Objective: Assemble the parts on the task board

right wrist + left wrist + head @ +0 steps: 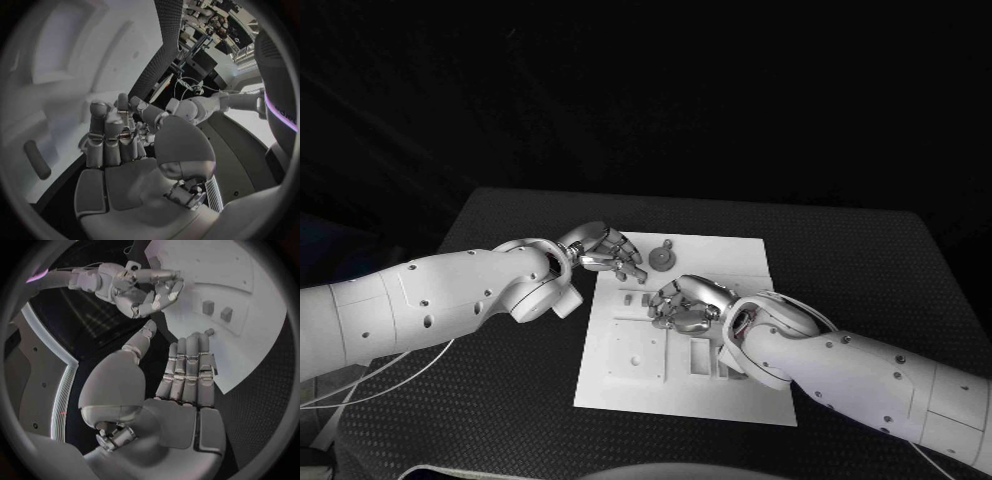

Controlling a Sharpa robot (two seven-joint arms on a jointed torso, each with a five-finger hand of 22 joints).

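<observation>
The white task board (754, 262) lies in the middle of the black table. My left hand (603, 250) is at the board's far left corner, fingers (187, 365) partly curled and together, palm bare, tips by the board's edge (244, 365). A grey round part with a stem (664, 257) lies just right of it. My right hand (687, 300) hovers over the board's middle with its fingers (109, 135) bent toward the surface; I see nothing between them. A dark peg (36, 159) lies on the board beside the right hand. Two small blocks (216, 310) stand on the board.
Open white trays lie near the board's front, just ahead of my right forearm (834, 370). The two hands are close together over the board's far half. Black tabletop (877, 260) surrounds the board on all sides.
</observation>
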